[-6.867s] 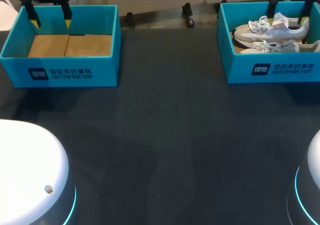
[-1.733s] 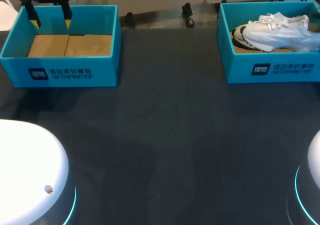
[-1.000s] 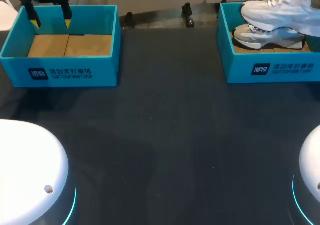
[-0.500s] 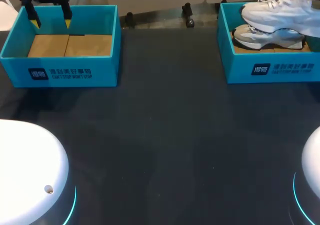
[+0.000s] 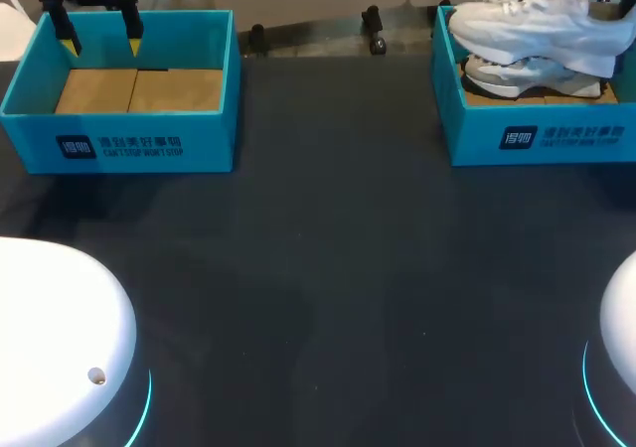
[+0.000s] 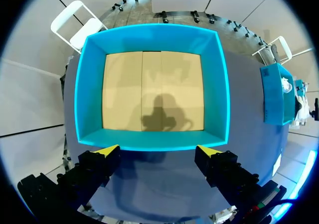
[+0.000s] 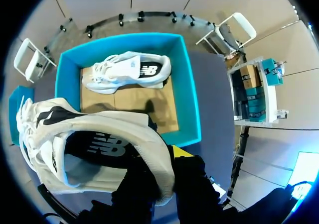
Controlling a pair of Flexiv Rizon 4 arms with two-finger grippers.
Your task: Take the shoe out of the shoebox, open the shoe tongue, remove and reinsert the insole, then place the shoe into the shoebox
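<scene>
A white sneaker (image 5: 525, 22) hangs tilted above the right teal shoebox (image 5: 537, 139), its toe past the box's left wall. My right gripper (image 7: 167, 169) is shut on the sneaker (image 7: 89, 139) at its heel collar, with one yellow fingertip (image 7: 182, 152) showing beside the rim. A second white sneaker (image 5: 527, 74) lies on the cardboard floor of that box (image 7: 192, 109). My left gripper (image 5: 99, 32) stands open over the back of the left teal shoebox (image 5: 119, 144), nothing between its fingers (image 6: 107, 152). That box (image 6: 149, 35) holds only a cardboard floor.
The dark table (image 5: 328, 268) stretches between the two boxes and toward the front edge. In the left wrist view, the right shoebox (image 6: 274, 92) shows far off to the side.
The held sneaker has moved left over the right box, its toe now crossing the left wall. The left arm has not moved.
</scene>
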